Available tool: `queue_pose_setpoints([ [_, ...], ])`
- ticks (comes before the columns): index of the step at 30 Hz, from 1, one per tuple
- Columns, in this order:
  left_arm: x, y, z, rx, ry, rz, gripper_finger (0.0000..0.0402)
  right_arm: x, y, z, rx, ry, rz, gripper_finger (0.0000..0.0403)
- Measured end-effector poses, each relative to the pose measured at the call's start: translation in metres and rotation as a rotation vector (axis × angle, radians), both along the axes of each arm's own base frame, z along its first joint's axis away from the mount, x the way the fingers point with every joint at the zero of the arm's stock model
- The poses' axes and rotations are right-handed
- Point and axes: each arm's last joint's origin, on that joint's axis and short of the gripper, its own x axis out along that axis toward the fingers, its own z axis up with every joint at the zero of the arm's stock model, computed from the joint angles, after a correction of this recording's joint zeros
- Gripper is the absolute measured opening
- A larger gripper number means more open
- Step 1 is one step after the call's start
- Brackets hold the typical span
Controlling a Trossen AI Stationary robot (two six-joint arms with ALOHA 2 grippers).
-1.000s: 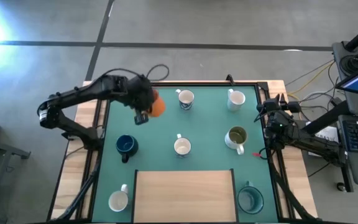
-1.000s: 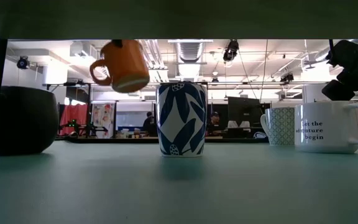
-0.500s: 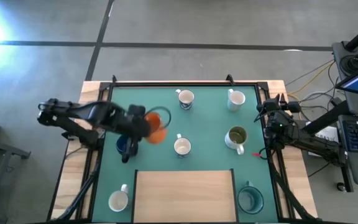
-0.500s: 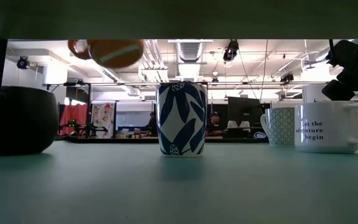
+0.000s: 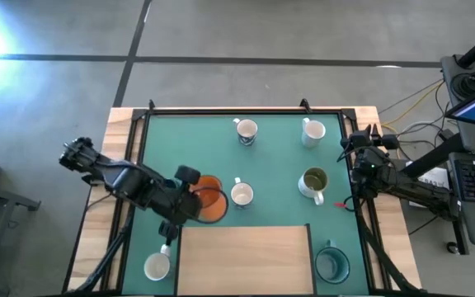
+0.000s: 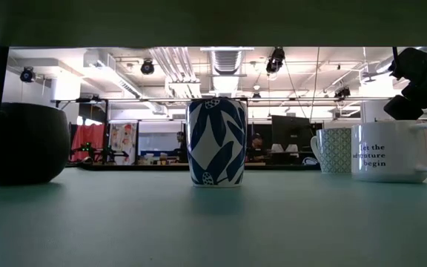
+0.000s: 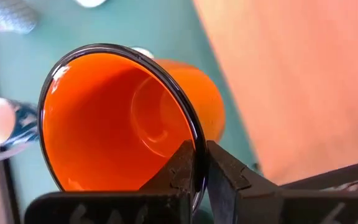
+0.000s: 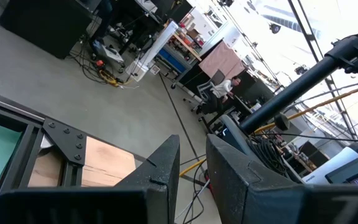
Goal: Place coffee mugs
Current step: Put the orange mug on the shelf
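From above we see the green table (image 5: pixel 270 177) ringed by grey floor, where the left hand (image 5: pixel 190 203) holds the orange mug (image 5: pixel 210 200) near the wooden board (image 5: pixel 246 260), beside a white mug (image 5: pixel 242 194), while the right hand (image 5: pixel 355 147) waits at the table's right edge. At table height we note a blue-and-white leaf-pattern mug (image 6: pixel 216 142) in the middle and a lettered white mug (image 6: pixel 392 151) to its right. The left wrist view shows the fingers (image 7: pixel 185 168) clamped on the orange mug's rim, one inside, one outside; the right wrist view shows that hand's fingers (image 8: pixel 166 165) slightly parted, gripping nothing.
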Motion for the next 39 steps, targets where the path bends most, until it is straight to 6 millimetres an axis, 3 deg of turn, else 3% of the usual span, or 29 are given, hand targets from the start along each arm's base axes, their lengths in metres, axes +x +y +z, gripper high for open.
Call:
queue_pose_setpoints([
  [12, 0.028, -0.051, 0.012, -0.108, 0.113, 0.155, 0.0007, 0.000, 0.000, 0.000, 0.000, 0.000, 0.001, 0.0068],
  [18, 0.026, -0.074, 0.010, -0.136, 0.133, 0.087, 0.0007, 0.000, 0.000, 0.000, 0.000, 0.000, 0.001, 0.0068],
  [23, 0.019, -0.087, 0.000, -0.024, 0.145, -0.054, 0.0007, 0.000, 0.000, 0.000, 0.000, 0.000, 0.000, 0.0068],
  [32, 0.017, -0.089, -0.003, 0.097, 0.132, -0.205, 0.0007, 0.000, 0.000, 0.000, 0.000, 0.000, 0.001, 0.0068],
  [39, -0.006, -0.072, -0.007, 0.204, 0.178, -0.389, 0.0007, 0.000, 0.000, 0.000, 0.000, 0.000, 0.000, 0.0068],
])
